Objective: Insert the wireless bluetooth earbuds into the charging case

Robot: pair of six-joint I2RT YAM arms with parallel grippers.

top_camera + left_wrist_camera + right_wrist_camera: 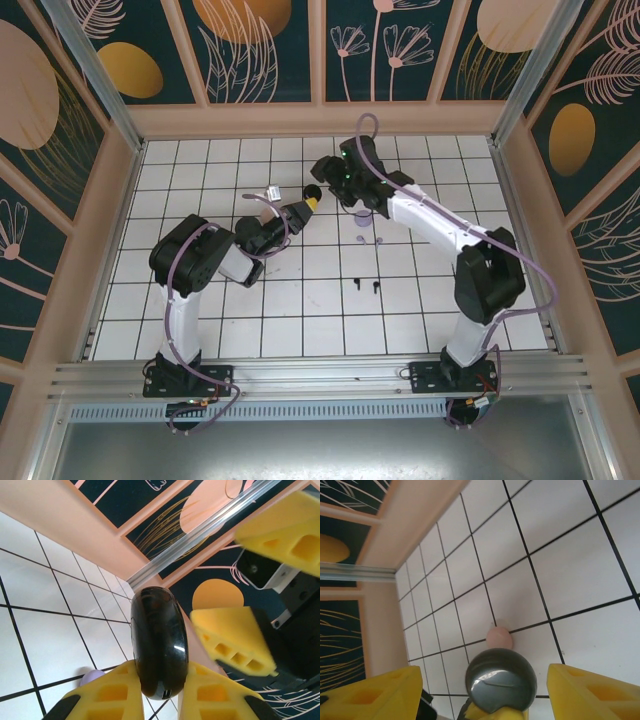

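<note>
Clamping black case (159, 640); left jaws cropped

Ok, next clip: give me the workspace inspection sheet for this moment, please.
Surface: white tiled table, dark grid lines.
Job's things: black case clamped in the left gripper; two black earbuds lying loose on the tiles; lavender piece and pink piece on the table, too small to identify.
Arm fittings: small pale camera mounted on the left wrist.
Grippers: left gripper shut on the black case; right gripper open, close to it.
Cables: purple cables looped along both arms.
Surroundings: peach-framed walls with dark floral panels; aluminium rail at the near edge.
</note>
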